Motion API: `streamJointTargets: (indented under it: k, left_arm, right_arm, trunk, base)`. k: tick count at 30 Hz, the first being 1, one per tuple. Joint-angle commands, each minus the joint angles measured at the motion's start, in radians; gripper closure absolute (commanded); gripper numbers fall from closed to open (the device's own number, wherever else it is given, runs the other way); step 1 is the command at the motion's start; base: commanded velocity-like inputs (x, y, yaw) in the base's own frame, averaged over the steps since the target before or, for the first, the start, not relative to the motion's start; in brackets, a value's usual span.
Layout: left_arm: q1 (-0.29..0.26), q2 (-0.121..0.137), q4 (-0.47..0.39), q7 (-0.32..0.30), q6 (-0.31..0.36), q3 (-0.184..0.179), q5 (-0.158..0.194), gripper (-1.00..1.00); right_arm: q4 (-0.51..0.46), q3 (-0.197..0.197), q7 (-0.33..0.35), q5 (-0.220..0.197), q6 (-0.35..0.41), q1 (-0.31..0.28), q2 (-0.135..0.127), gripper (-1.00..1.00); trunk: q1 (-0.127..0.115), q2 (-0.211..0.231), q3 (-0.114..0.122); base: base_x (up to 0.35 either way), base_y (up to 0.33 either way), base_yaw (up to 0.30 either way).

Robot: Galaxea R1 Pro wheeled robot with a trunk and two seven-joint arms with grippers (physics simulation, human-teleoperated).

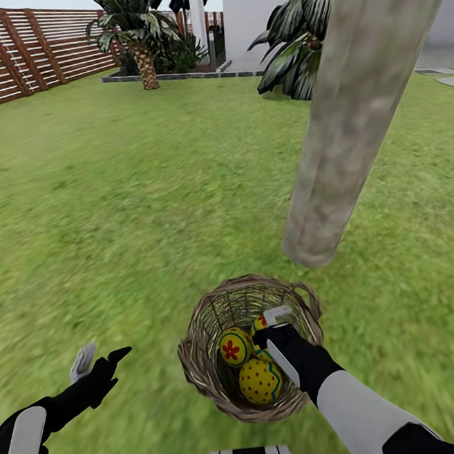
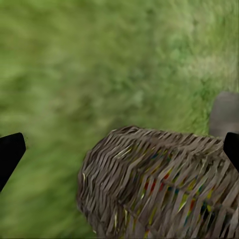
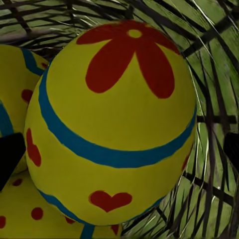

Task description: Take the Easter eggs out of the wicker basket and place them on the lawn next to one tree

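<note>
The right gripper (image 1: 273, 328) covers most of the third Easter egg (image 1: 259, 323) inside the wicker basket (image 1: 199, 368), the tree (image 1: 355, 117) trunk is cut off by the head view's top edge, and the left wrist view renders the lawn (image 2: 89, 64) blurred.

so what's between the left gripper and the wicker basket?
Only bare lawn in the head view: the left gripper hangs over grass, apart from the wicker basket.

Brown wicker basket (image 2: 159, 184) resting on green lawn (image 2: 84, 64), coloured egg patches glinting through its weave, grey-beige tree trunk base (image 2: 225, 113) just beyond it.
</note>
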Motion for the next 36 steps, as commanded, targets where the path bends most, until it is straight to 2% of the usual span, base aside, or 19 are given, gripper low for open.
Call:
streamJointTargets:
  k: [1, 14, 18, 19, 36]
  left_arm:
    - [0.0, 0.0, -0.001, 0.006, 0.005, 0.001, 0.008, -1.0]
    - [0.0, -0.002, -0.001, 0.006, 0.005, 0.001, 0.008, -1.0]
    - [0.0, -0.002, -0.001, 0.006, 0.005, 0.001, 0.008, -1.0]
    - [0.0, -0.002, 0.0, 0.006, 0.005, 0.001, 0.008, -1.0]
    - [0.0, -0.002, -0.001, 0.004, 0.004, 0.003, 0.008, -1.0]
  right_arm:
    - [-0.001, 0.004, -0.01, -0.01, 0.003, -0.001, 0.0, -1.0]
    - [-0.008, 0.003, -0.006, -0.011, 0.0, -0.001, 0.0, -1.0]
    - [-0.029, 0.002, -0.006, -0.011, 0.0, -0.001, 0.0, -1.0]
    - [-0.03, 0.002, -0.005, -0.011, 0.0, -0.001, 0.0, 1.0]
    - [-0.03, 0.002, -0.003, -0.011, 0.001, -0.001, -0.001, 1.0]
  trunk:
    - [0.0, -0.001, -0.005]
    - [0.006, -0.004, -0.055]
    - [0.006, -0.004, -0.055]
    - [0.006, -0.004, -0.055]
    - [0.007, -0.004, -0.059]
  base:
    - [0.0, 0.0, 0.0]
    - [0.0, 0.0, 0.0]
    - [0.0, 0.0, 0.0]
    - [0.0, 0.0, 0.0]
    - [0.0, 0.0, 0.0]
